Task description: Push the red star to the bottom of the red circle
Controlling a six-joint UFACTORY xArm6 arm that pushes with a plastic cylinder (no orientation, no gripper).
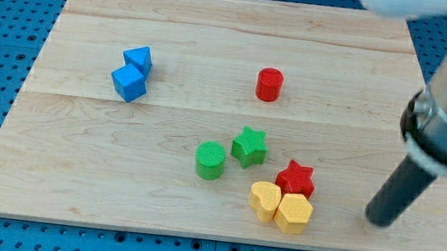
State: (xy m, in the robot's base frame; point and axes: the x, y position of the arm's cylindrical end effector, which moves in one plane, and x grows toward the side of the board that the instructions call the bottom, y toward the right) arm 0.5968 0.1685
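Note:
The red star (295, 178) lies low on the wooden board (75, 168), right of centre, touching the yellow heart (264, 200) and the yellow hexagon (294, 213) below it. The red circle (269, 84), a short cylinder, stands well above it, near the board's upper middle. My tip (380, 219) rests on the board to the right of the red star, about a hundred pixels away and slightly lower, touching no block. The dark rod rises up and right to the arm's body.
A green star (250, 146) sits just up-left of the red star, and a green circle (210, 159) is left of that. Two blue blocks, a triangle and a cube (129, 83), touch at the upper left. The board's right edge is near my tip.

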